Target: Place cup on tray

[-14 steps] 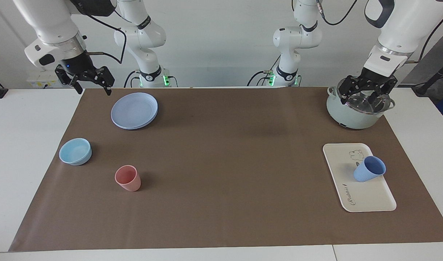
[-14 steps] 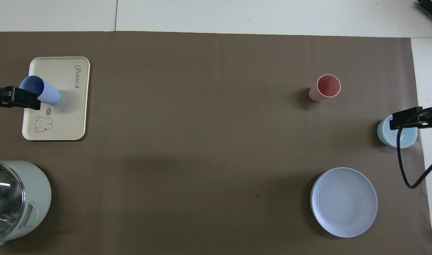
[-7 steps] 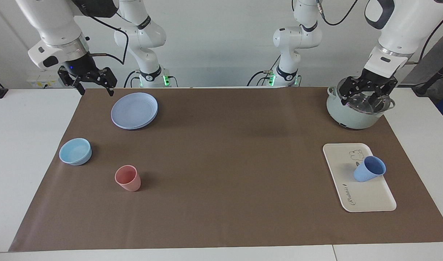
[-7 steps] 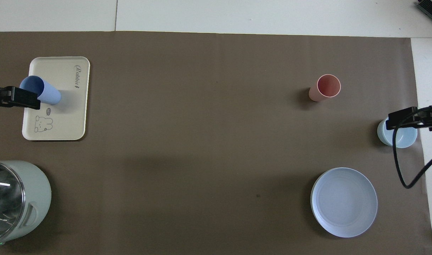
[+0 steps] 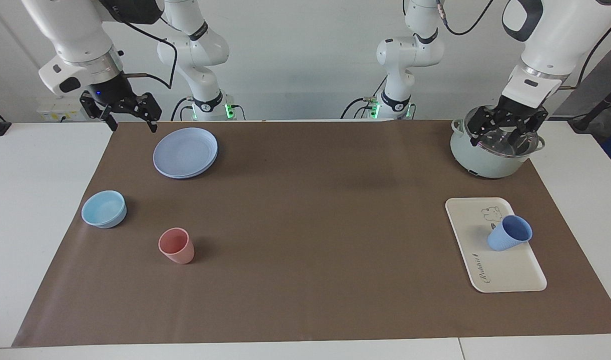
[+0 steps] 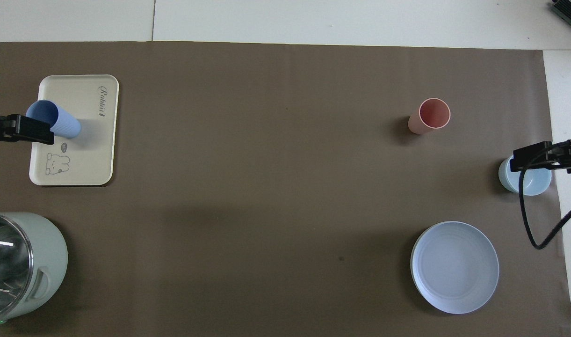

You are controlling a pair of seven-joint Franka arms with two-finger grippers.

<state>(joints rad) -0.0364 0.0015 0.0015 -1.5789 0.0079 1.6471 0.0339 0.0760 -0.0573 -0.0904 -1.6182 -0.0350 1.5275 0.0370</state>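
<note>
Cup (image 5: pixel 508 233) stands on the tray (image 5: pixel 505 272), both end effectors, left (image 5: pixel 505 131) and right (image 5: pixel 130 120), spread and empty.

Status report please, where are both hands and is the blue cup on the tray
Left hand open, up over the pot. Right hand open, waiting near the plates. Cup upright on tray. Nothing in the way.

A robot laboratory with a test table

Two white robot arms (image 5: pixel 200 55) are fixed at a white table (image 5: pixel 40 200) covered by a brown paper sheet (image 5: pixel 310 225); loose black cables (image 5: pixel 150 40) hang before a bare white wall (image 5: pixel 305 50).
</note>
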